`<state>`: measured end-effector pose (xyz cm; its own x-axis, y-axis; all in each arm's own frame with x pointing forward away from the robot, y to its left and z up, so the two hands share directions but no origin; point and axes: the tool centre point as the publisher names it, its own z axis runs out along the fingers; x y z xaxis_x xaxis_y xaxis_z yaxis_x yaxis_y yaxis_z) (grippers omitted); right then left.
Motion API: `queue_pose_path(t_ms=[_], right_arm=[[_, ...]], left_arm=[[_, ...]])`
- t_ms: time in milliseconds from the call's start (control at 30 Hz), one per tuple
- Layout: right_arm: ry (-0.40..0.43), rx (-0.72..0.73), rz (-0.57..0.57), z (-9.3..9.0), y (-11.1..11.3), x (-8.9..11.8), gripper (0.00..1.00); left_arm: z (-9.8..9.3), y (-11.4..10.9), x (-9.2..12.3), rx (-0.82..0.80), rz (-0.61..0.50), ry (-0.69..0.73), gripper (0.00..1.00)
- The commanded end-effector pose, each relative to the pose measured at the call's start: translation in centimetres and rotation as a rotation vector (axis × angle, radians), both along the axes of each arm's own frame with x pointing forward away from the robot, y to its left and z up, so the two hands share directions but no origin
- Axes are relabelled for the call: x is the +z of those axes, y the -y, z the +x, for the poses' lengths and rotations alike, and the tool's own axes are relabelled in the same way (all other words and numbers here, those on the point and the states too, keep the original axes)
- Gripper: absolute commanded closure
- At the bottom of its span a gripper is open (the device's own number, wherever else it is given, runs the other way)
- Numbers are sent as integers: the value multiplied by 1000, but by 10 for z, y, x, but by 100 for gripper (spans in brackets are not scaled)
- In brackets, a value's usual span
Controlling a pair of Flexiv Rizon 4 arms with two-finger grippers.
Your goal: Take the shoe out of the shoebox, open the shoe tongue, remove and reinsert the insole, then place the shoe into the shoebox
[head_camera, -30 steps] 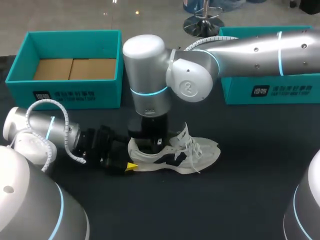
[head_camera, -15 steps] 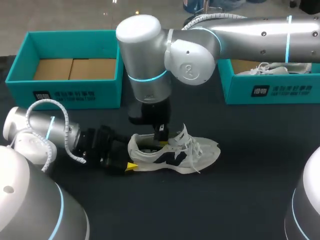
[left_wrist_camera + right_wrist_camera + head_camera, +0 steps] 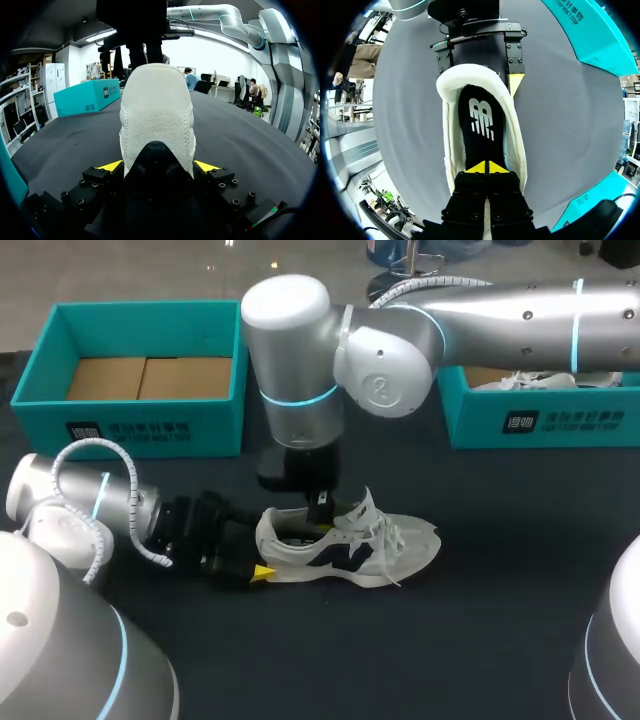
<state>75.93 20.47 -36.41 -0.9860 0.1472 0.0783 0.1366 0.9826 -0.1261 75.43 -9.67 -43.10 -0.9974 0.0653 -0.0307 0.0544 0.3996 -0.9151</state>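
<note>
a white shoe [image 3: 350, 545] with a dark side mark lies on its sole on the dark table [image 3: 480, 640], a little right of the middle, heel to the left and toe to the right, laces loose over the tongue. the left arm [image 3: 100, 505] comes in low from the left, and the left jaws grip the shoe's heel, one yellow fingertip [image 3: 111, 165] pressed to each side of the heel cup. the right arm [image 3: 420, 330] reaches across from the far right and points straight down over the shoe's opening. the right jaws are closed, the two yellow fingertips [image 3: 477, 167] pressed together with nothing seen between them, at the black insole [image 3: 481, 125] that lies flat inside the shoe; whether they touch it i cannot tell. the left shoebox [image 3: 130, 415], teal with a bare cardboard floor, stands at the far left, well apart from the shoe. the right shoebox [image 3: 540, 420], also teal, stands at the far right with another white shoe [image 3: 530, 380] in it
</note>
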Motion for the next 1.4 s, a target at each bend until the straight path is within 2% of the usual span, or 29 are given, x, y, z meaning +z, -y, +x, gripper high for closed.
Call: queue_pose_path(t_ms=[33,333,367,467,500,600,733,900,1100,1233,1267,1300,1333,1367,1400], right_arm=[[-11,-12,-5,6,-3,-15,100],[-11,-12,5,18,-1,-22,100],[-11,-12,7,19,-2,-22,84],[-13,-9,9,19,-3,-21,69],[-15,-8,10,18,-4,-21,58],[-18,-9,12,16,-4,-21,53],[-19,-10,12,12,-7,-21,55],[-25,-10,13,9,-10,-30,55],[-70,-3,31,-1,-22,-61,56],[-113,4,48,-15,-35,-86,53],[-128,-1,53,-20,-37,-92,51],[-137,-2,58,-24,-39,-96,42],[-147,-5,61,-29,-40,-99,50],[-155,-10,62,-33,-40,-101,69],[-158,-13,62,-36,-40,-102,100]], left_arm=[[1,0,-3,1,0,1,100],[1,0,-3,1,0,1,100],[1,0,-3,1,0,1,100],[1,0,-3,1,0,1,100],[1,0,-3,1,0,1,100],[1,0,-3,1,0,1,100],[1,0,-3,1,0,1,100],[1,0,-3,1,0,1,100],[1,0,-3,1,0,1,100],[1,0,-3,1,0,1,100],[1,0,-3,1,0,1,100],[1,0,-3,1,0,1,100],[1,0,-3,1,0,1,100],[1,0,-3,1,0,1,100],[1,0,-3,1,0,1,100]])
